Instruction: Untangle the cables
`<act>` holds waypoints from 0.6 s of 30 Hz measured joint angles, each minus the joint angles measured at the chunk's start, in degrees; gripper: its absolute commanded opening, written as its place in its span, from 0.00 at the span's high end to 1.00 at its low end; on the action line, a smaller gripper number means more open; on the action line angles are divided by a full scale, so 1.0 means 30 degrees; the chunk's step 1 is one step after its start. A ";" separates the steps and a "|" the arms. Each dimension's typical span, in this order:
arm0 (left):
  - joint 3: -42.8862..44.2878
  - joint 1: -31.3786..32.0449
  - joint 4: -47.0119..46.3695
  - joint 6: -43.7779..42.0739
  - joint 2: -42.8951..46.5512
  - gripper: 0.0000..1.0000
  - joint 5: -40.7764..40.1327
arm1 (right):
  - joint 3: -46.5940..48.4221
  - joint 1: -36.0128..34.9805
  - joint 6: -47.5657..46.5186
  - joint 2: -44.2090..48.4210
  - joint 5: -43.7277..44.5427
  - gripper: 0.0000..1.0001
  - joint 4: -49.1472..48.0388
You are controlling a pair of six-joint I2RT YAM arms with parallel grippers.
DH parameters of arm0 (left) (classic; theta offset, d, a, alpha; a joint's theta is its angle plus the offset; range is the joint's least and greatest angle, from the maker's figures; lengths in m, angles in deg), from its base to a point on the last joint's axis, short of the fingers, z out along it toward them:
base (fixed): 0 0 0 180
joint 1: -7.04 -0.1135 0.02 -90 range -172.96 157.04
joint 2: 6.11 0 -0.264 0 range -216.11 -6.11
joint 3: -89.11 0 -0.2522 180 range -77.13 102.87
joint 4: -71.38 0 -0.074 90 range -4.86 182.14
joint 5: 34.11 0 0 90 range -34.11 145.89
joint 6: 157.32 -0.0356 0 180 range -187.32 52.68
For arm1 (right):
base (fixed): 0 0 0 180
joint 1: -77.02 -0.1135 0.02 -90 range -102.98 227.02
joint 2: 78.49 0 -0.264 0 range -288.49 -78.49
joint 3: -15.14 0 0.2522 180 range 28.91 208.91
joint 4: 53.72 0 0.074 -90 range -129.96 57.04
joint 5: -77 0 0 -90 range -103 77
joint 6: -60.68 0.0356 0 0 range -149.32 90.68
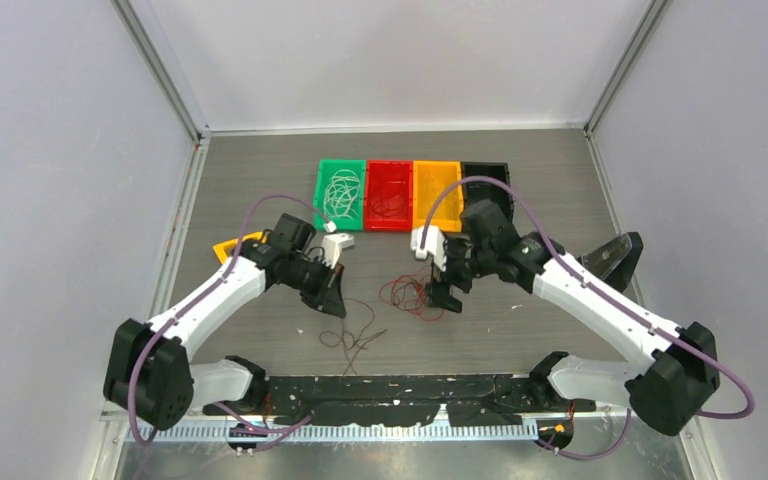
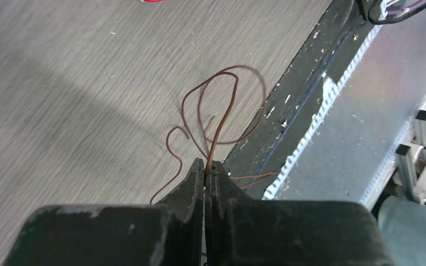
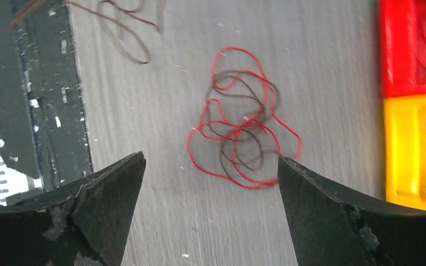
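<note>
Pale walls [image 1: 60,150] enclosed a grey wood-grain counter [image 1: 260,170], with coloured trays [image 1: 436,190] along its far edge. Mid-counter, the right gripper [image 3: 211,159] hung spread above a red-and-brown tangle of cables [image 3: 241,133]. Towards the near edge, the left gripper [image 2: 206,164] pinched a brown cable [image 2: 222,119].

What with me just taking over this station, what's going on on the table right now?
The left gripper is shut on a brown cable near the front edge of the table. The right gripper, open, hovers over a tangle of red and brown cables. Behind them, the green tray holds whitish cables and the red tray holds red cables.
</note>
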 measured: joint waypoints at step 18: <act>0.2455 0.0721 -0.2331 0.5107 -0.9311 1.00 0.0576 | -0.6579 -0.9449 -0.6273 -0.0379 0.1625 0.05 -1.1795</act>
